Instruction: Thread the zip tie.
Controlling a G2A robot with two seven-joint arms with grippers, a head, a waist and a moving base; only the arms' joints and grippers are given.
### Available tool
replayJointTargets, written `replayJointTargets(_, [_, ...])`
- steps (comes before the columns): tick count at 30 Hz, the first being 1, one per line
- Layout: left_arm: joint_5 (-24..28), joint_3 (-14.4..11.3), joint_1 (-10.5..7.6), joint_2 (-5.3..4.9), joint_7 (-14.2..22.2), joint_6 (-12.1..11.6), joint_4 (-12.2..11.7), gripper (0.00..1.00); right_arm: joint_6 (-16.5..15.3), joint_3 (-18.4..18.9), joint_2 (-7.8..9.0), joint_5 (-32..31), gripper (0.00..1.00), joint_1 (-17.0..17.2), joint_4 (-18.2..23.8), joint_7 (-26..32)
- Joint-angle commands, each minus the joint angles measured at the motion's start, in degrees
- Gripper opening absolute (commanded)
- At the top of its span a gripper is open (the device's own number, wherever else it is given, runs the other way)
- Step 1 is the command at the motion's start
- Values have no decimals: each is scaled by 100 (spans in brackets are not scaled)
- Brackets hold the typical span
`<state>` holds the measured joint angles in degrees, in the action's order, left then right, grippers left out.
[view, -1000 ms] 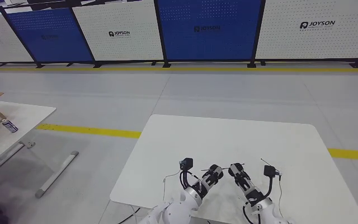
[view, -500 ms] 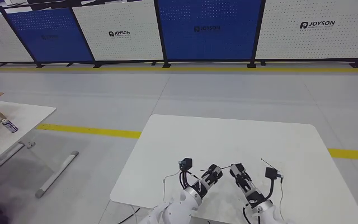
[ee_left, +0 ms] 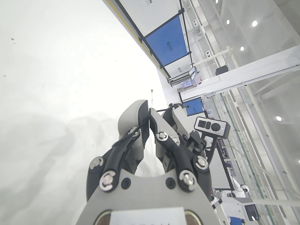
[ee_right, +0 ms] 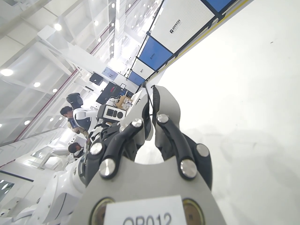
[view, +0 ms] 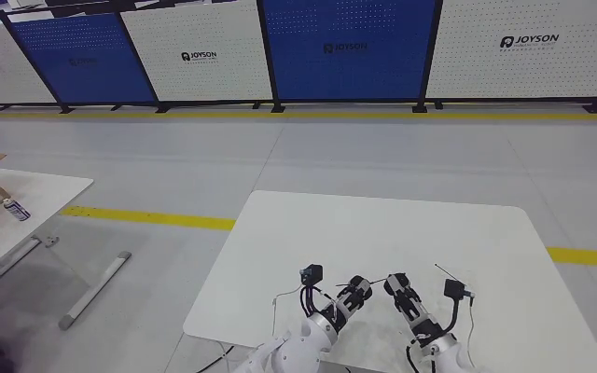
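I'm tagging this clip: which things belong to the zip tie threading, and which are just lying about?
In the job:
- zip tie
- left gripper, shut on it
- right gripper, shut on it
- table under them

Lying about:
- side table
- small container on it
- wall panels

Bright overhead ceiling lamps (ee_right: 7,72) — the white table (ee_left: 58,47) glares; wrist views bend straight lines at edges.
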<state>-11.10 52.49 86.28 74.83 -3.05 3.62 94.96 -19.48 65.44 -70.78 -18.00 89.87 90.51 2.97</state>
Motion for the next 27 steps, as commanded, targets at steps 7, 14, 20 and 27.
replayJointTargets(7, [-27, 14, 9, -1, 0, -44, 27, 0, 0, -20, -2, -45, 0, -24, -15, -2])
replayJointTargets(14, [-17, 44, 44, -8, 8, -109, 72, 0, 85, -92, -21, -121, 0, -120, -101, 150])
replayJointTargets(20, [-39, 49, 46, -10, 37, -90, 82, 0, 0, -110, -37, -81, 0, -154, -147, 158])
replayJointTargets(27, [-42, 46, 33, -11, 125, -5, 61, 11, 8, -79, -39, -82, 0, -131, -145, 62])
